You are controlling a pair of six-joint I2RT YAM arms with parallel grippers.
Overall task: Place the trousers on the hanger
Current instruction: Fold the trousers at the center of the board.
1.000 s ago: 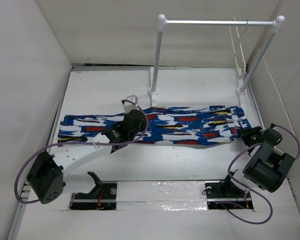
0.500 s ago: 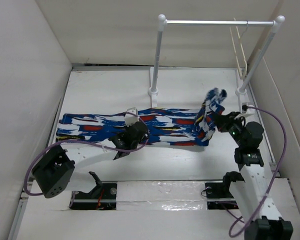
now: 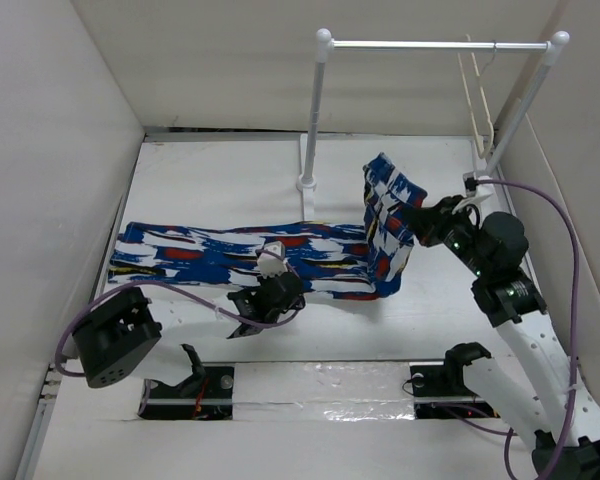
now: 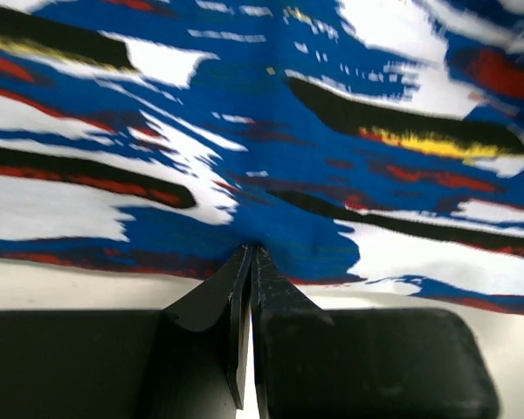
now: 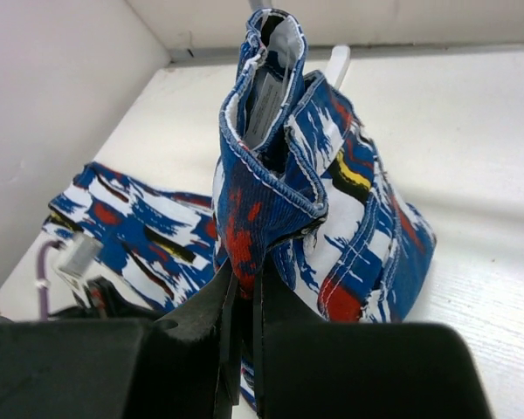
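In the last second the right hand (image 3: 418,218) clenched on the waist end of the trousers (image 3: 230,255) and raised it off the counter (image 3: 210,175), nearer the hanger (image 3: 477,95). The left hand (image 3: 255,318) stayed clenched at the near hem, perhaps pinching it; the legs lay flat.

We note: trousers (image 3: 200,250) soft matt cloth, finely ribbed; rail bar (image 3: 430,44) shiny metal; table (image 3: 210,180) matt, faintly grained.

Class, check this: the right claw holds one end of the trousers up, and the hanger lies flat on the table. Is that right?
No. The hanger hangs from the rail, as the top view shows; the right claw does hold one end of the trousers up.
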